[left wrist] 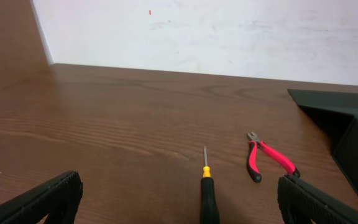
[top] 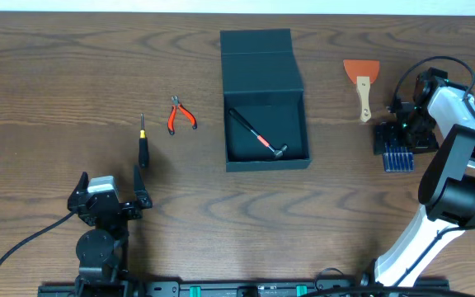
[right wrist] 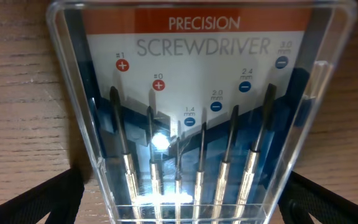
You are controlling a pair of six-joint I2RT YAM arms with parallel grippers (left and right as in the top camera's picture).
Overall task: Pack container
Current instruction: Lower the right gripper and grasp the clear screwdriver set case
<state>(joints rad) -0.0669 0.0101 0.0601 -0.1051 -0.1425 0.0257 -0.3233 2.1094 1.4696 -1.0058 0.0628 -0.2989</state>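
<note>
The right gripper (right wrist: pixel 179 198) hangs wide open and empty right over the screwdriver set (top: pixel 397 154) at the right side of the bench (top: pixel 56 82), jaws straddling its roughly near-to-far long axis, and the open container (top: pixel 258 62) sits to its left, mid-bench

box (top: pixel 262 59): 1 | hammer (top: pixel 258 138): 1 | pliers (top: pixel 181 115): 1 | black-handled screwdriver (top: pixel 143 145): 1 | scraper (top: pixel 362 82): 1 | clear case (right wrist: pixel 197 93) of precision screwdrivers: 1 | small drivers (right wrist: pixel 201 149) in that case: 6
</note>
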